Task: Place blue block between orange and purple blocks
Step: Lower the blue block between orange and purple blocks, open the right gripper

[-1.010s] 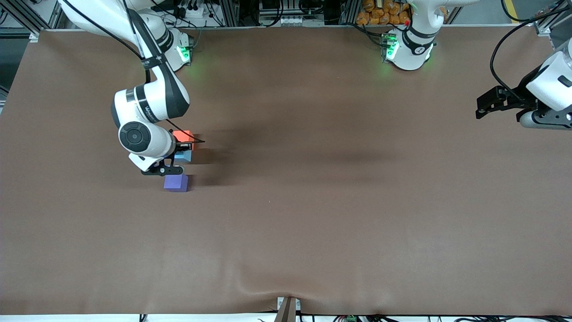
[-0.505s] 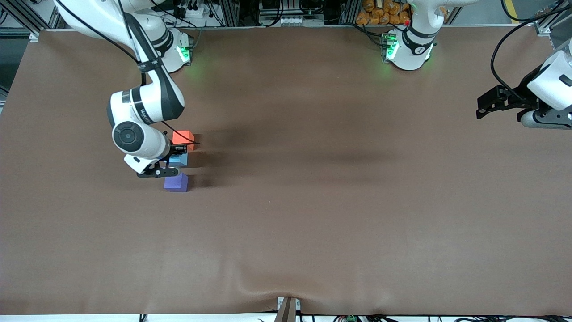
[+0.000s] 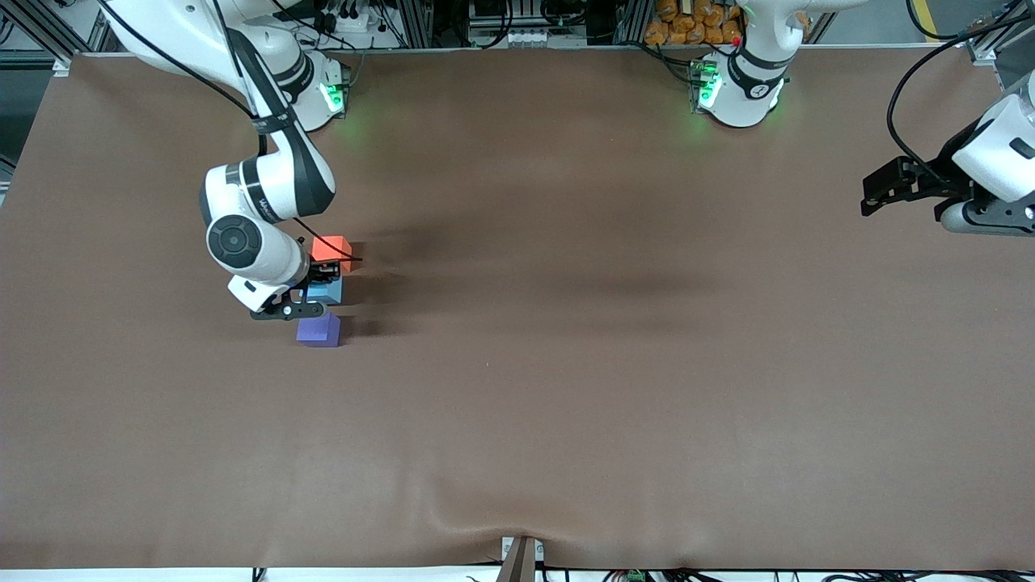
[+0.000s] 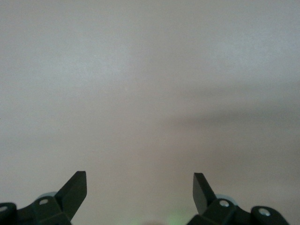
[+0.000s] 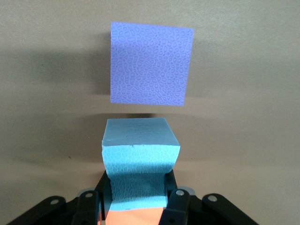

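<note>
The blue block (image 3: 328,290) sits between the orange block (image 3: 330,247) and the purple block (image 3: 318,331), toward the right arm's end of the table. My right gripper (image 3: 319,284) is shut on the blue block. In the right wrist view the fingers (image 5: 174,199) squeeze the blue block (image 5: 138,161) on both sides, with the purple block (image 5: 150,63) past it and the orange block (image 5: 133,217) showing as a strip at the frame edge. My left gripper (image 3: 881,187) waits, open and empty, over the left arm's end of the table; it also shows in the left wrist view (image 4: 139,180).
The brown table mat (image 3: 566,364) spreads wide around the three blocks. The arm bases (image 3: 737,89) stand along the table's edge farthest from the front camera. The left wrist view shows only bare mat (image 4: 150,93).
My right gripper, still at the blue block, has shifted slightly; the blue block has settled lower between the orange and purple blocks. The left arm has not moved.
</note>
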